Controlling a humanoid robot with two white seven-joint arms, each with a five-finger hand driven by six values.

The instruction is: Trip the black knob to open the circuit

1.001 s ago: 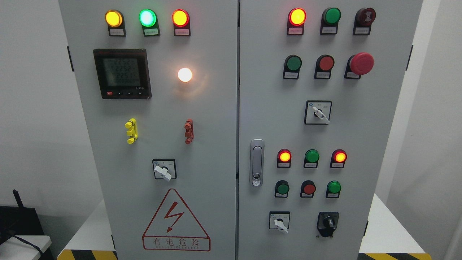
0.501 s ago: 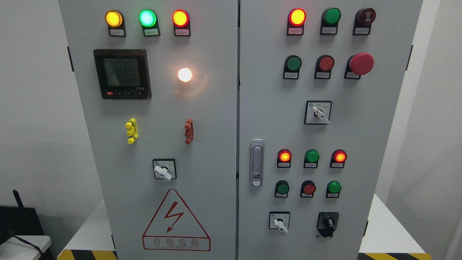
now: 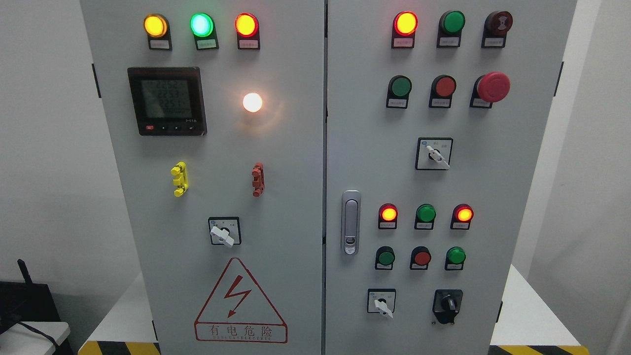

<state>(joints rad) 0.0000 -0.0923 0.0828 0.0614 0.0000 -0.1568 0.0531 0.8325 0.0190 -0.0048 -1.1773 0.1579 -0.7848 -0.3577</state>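
The black knob (image 3: pixel 447 303) sits on a black plate at the lower right of the grey cabinet's right door (image 3: pixel 493 197). Its grip points up and a little to the left. Left of it is a white-handled selector switch (image 3: pixel 382 304). Neither of my hands nor any part of my arms shows in the head view.
The cabinet front carries lit indicator lamps (image 3: pixel 405 22), several push buttons, a red mushroom stop button (image 3: pixel 493 87), a door latch (image 3: pixel 350 222), a digital meter (image 3: pixel 167 100) and a warning triangle (image 3: pixel 240 303). It stands on a white base (image 3: pixel 532 315) with hazard striping (image 3: pixel 118 348).
Only the meter's digits flicker; the knob and everything else on the panel stay as they were.
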